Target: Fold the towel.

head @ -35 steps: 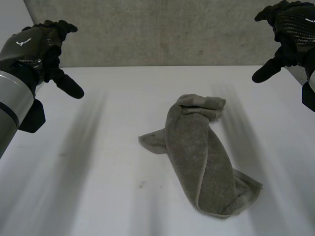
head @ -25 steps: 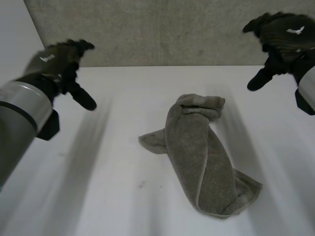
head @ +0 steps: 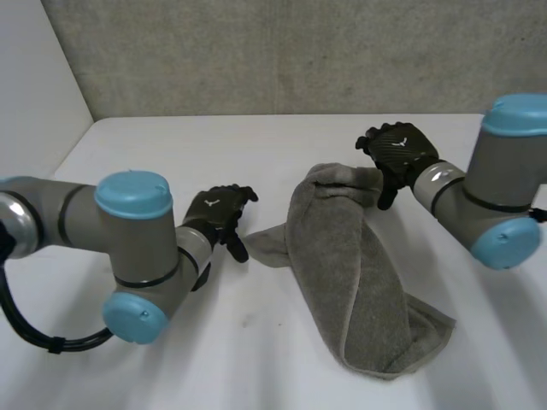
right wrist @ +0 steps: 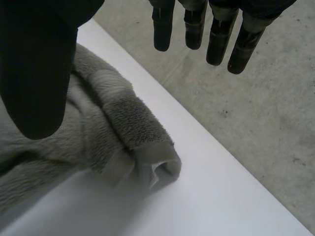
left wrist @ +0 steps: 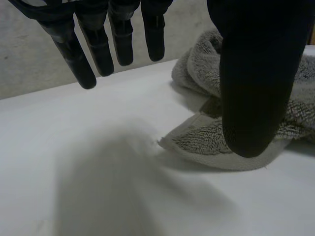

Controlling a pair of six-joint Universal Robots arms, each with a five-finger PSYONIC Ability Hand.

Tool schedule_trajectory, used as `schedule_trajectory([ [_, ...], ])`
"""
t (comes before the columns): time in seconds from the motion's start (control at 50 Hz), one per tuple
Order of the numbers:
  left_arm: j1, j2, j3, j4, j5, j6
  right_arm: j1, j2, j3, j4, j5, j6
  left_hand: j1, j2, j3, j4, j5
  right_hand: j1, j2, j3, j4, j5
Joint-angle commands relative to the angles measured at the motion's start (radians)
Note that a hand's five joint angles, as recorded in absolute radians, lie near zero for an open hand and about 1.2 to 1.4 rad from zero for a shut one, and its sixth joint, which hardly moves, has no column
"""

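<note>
— since the towel (head: 355,273) lies bunched, where would you start?
— it's a long crumpled strip on the table (head: 171,342), right of the middle. it runs from a rolled end (right wrist: 147,142) nearer the far edge down toward the near right corner. i'd judge it needs spreading flat first.
— and the hands?
— left hand (head: 218,213) sits low by the loose flap (left wrist: 197,142) that pokes out toward the left edge. its fingers (left wrist: 78,54) are straight and spread from the thumb, holding nothing. right hand (head: 397,154) hangs over the rolled end, fingers likewise straight and apart from the thumb, nothing held.
— so how to do it well?
— pinch hem, not pile. left should take the flap by its flat woven border and right should catch the rolled end's border. then both draw apart and lay the cloth out.
— what's it like?
— thick grey-green terry, looped and soft, with a smoother band along the hem. it'll likely sag and cling to itself, so a shallow pinch might slip. table's smooth and white, so the cloth should slide.
</note>
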Motion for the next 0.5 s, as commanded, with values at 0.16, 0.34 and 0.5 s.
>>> schedule_trajectory([
  [0.16,-0.006,-0.135,0.095,0.052,0.039,0.061,0.023,0.261,-0.22,-0.107,0.055,0.045,0.22,0.223,0.223,0.222,0.223,0.179,0.163,0.181,0.165,0.162],
  [0.34,-0.017,-0.161,0.117,0.052,0.096,0.081,0.026,0.303,-0.274,-0.105,0.077,0.045,0.322,0.325,0.325,0.325,0.326,0.308,0.292,0.309,0.294,0.29],
  [0.5,-0.026,-0.173,0.126,0.052,0.097,0.082,0.026,0.314,-0.285,-0.105,0.069,0.043,0.446,0.449,0.449,0.448,0.449,0.532,0.515,0.533,0.517,0.514],
])
